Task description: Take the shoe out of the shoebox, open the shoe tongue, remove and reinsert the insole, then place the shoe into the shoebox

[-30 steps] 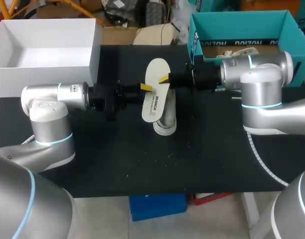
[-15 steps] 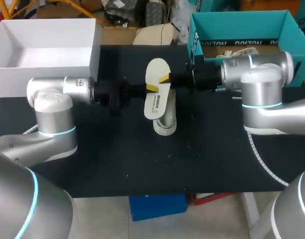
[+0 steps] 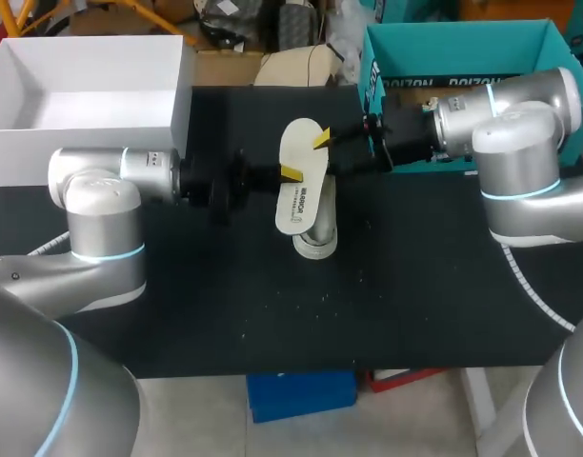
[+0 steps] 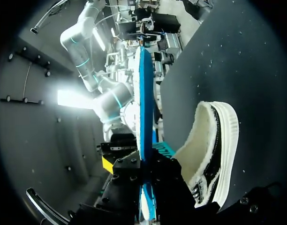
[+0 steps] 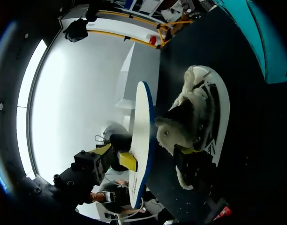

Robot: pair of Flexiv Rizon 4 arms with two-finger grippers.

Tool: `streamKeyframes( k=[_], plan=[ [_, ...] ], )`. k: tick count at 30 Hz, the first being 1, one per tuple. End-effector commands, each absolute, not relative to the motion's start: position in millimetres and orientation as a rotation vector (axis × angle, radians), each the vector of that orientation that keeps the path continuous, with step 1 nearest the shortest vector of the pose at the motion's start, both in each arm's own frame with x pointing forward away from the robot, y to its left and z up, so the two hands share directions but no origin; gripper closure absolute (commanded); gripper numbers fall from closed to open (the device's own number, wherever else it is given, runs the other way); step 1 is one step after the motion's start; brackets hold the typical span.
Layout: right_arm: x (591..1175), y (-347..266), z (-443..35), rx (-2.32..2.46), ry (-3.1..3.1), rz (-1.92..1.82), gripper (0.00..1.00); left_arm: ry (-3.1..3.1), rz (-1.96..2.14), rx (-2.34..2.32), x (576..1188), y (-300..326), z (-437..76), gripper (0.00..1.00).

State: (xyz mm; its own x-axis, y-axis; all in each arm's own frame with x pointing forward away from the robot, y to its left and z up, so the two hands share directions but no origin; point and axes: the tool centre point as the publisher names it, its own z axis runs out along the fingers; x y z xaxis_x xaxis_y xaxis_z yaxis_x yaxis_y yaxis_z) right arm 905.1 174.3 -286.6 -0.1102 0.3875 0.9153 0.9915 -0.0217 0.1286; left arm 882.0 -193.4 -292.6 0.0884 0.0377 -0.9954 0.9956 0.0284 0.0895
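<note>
The cream insole (image 3: 297, 181) is held roughly flat above the shoe (image 3: 315, 236), which lies on the black table. My left gripper (image 3: 290, 172) is shut on the insole's side. In the left wrist view the insole (image 4: 144, 103) shows edge-on with its blue underside, pinched between my fingers, and the fleece-lined shoe (image 4: 210, 145) lies beside it. My right gripper (image 3: 331, 150) hangs open just off the insole's far edge, touching nothing. The right wrist view shows the insole (image 5: 141, 140) ahead, the left gripper (image 5: 121, 159) on it, and the shoe (image 5: 202, 117) behind.
The teal shoebox (image 3: 372, 67) stands open at the back right, behind my right arm. A white box (image 3: 82, 133) sits at the back left. The black table top (image 3: 272, 314) stretches toward the front edge.
My left gripper shut on the insole. My right gripper let go, opened and drew back to the right. The insole now tilts slightly in the left gripper alone.
</note>
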Motion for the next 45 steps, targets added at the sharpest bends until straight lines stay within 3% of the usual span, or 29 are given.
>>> streamKeyframes(
  k=[1, 21, 45],
  plan=[
    [903.2, 160.3, -272.5, -1.521, -1.675, -1.026, 0.00, 1.243, -1.064, 1.277, 866.4, -190.5, -288.4, 1.00],
    [898.5, 126.7, -235.6, -1.593, -2.076, -0.738, 0.00, 1.310, -1.047, 1.274, 848.0, -184.5, -297.1, 1.00],
    [851.2, 86.4, -233.1, -1.653, -2.164, -1.044, 0.00, 1.423, -1.122, 1.365, 787.1, -170.9, -295.2, 1.00]
  ],
)
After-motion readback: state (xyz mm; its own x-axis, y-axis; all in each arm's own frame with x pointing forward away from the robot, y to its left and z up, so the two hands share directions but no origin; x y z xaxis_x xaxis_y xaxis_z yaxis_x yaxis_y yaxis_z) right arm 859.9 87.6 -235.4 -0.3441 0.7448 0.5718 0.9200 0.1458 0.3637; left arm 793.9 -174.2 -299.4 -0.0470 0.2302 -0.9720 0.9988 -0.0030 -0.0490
